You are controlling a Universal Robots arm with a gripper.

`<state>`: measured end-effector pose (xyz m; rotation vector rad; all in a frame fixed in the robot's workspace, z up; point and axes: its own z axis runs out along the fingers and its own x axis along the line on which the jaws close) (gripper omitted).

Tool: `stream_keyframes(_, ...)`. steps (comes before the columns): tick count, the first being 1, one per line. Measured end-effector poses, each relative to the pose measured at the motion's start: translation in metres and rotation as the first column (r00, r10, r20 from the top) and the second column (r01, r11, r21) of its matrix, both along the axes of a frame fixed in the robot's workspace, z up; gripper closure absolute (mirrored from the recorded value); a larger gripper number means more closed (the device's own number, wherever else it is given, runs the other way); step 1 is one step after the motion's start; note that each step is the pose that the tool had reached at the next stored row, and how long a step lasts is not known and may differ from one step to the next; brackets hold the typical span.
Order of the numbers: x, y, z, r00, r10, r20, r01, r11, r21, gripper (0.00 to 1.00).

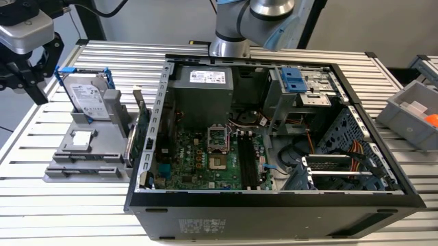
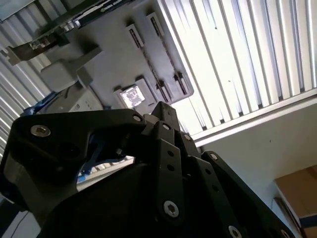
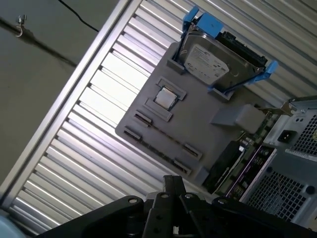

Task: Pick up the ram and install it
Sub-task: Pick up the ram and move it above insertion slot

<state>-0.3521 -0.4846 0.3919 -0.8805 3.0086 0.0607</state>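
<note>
Ram (image 3: 227,161), as far as we can judge, stands on edge in the two long holders at the front end of the gray fixture (image 3: 198,124). The gripper (image 1: 26,87) hangs off the fixture's side away from the computer case; it is closed.

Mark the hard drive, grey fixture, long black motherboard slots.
hard drive (image 1: 89,99): exterior view, silver top face.
grey fixture (image 3: 198,123): first wrist view, bare flat middle.
long black motherboard slots (image 1: 246,161): exterior view, about mid-length of the slots.
</note>
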Motion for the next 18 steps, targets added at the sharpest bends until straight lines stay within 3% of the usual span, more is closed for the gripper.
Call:
stream_keyframes(12,0.0,0.0,-0.0001,0.9965,0.083,0.0001,-0.083,0.9965,0.0001,1.0)
stream_keyframes(13,0.0,0.0,-0.0001,0.9906,0.137,0.0001,-0.137,0.9906,0.0001,1.0)
stream_keyframes(14,0.0,0.0,-0.0001,0.9872,0.16,0.0001,-0.16,0.9872,0.0001,1.0)
stream_keyframes(18,0.0001,0.0,0.0,0.9816,0.191,0.0,-0.191,0.9816,0.0001,1.0)
